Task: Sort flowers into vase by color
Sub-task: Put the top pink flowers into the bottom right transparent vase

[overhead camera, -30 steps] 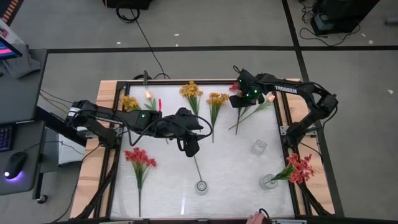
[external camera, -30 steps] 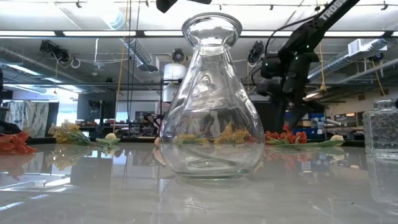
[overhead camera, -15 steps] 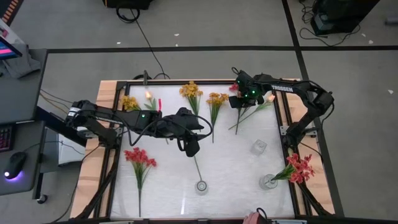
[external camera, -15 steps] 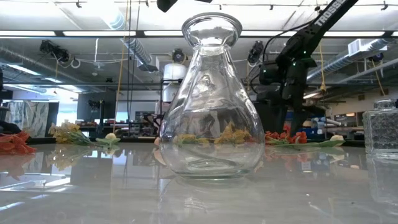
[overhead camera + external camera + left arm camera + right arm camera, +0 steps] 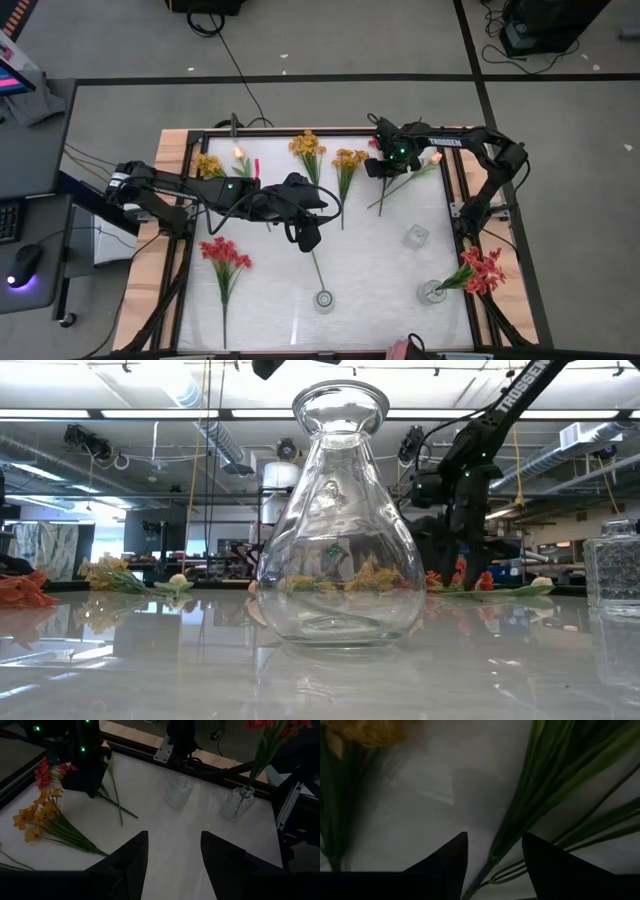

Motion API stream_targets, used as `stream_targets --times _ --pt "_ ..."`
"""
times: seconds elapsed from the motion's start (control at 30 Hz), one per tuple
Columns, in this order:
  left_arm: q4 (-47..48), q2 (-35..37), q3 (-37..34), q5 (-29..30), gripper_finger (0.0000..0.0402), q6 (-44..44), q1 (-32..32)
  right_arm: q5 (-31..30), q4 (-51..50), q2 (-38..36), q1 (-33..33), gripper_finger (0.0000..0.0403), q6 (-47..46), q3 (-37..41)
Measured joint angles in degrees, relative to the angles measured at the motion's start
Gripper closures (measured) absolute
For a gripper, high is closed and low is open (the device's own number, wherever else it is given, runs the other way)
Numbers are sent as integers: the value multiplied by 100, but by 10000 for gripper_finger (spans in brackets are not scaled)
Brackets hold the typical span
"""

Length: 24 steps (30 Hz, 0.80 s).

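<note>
Flowers lie along the table's far side: yellow clusters (image 5: 307,145) (image 5: 349,158) (image 5: 208,163), and a red bunch (image 5: 47,770) whose green stems (image 5: 384,194) run toward the near edge. My right gripper (image 5: 376,167) hangs open over this bunch, pointing steeply down; in its wrist view the stems (image 5: 520,820) pass between the open fingertips (image 5: 494,840), with no touch showing. My left gripper (image 5: 308,240) waits open above the table's middle, nothing between its fingers (image 5: 172,840). Another red bunch (image 5: 225,252) lies at the near left. A red bunch (image 5: 482,270) stands in a glass vase (image 5: 432,292).
A round glass vase (image 5: 324,299) at the near middle is empty; it fills the low view (image 5: 338,520). A small square glass vase (image 5: 415,237) stands right of centre. A peach bud (image 5: 437,157) lies at the far right. Bare tabletop lies between the vases.
My right gripper has sunk toward the red bunch's stems at the far right, staying open. The flowers and my left arm have kept still.
</note>
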State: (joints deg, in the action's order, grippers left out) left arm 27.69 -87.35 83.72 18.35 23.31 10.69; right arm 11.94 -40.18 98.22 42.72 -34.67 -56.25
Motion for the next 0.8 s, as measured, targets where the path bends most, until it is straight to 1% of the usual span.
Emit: stream_targets --times 0.2,0.4,0.57,0.8 --pt "4 0 0 0 214 -4 -1 -187 -41 15 17 232 120 4" --pt "3 0 0 0 214 -12 -1 -212 18 15 22 276 185 4" --pt "1 0 0 0 214 -17 -1 -395 68 15 -1 314 185 6" --pt "4 0 0 0 214 -15 3 -397 133 -8 -113 354 141 203"
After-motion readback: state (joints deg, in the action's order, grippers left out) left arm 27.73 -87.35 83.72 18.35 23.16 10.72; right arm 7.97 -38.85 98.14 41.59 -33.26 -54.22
